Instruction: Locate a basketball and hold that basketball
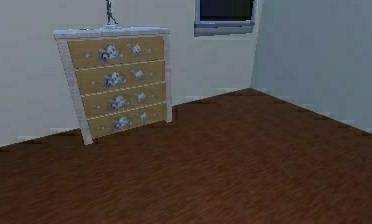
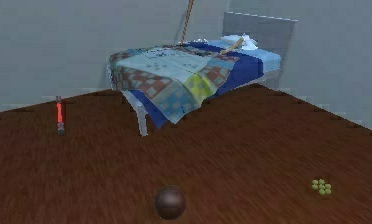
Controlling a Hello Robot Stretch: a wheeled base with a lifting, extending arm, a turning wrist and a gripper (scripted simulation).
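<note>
1. Basketball was my reading of the dark round ball lying on the wooden floor in the arm side view. It sat out in front of the bed and well apart from it. Its colour looked dull brown rather than orange, so the name was a judgement.
2. The bed carried a patchwork quilt hanging over its near side. A small red upright thing stood on the floor to the bed's left in that view. A small green cluster lay in front of the bed toward the view's right, well apart from the ball.
3. A wooden dresser with flowered drawers stood against a wall in the forward view. Its place relative to the bed could not be told.
4. The locating step seemed all but done, since the ball lay on open floor with nothing between it and the bed. The holding step had not yet begun.
5. The gripper's state could not be told from these pictures.
6. The next move probably called for shifting the base to line the arm up with the ball. The arm would then need to drop to floor height and reach out gently, because a round ball would roll at a nudge.
</note>
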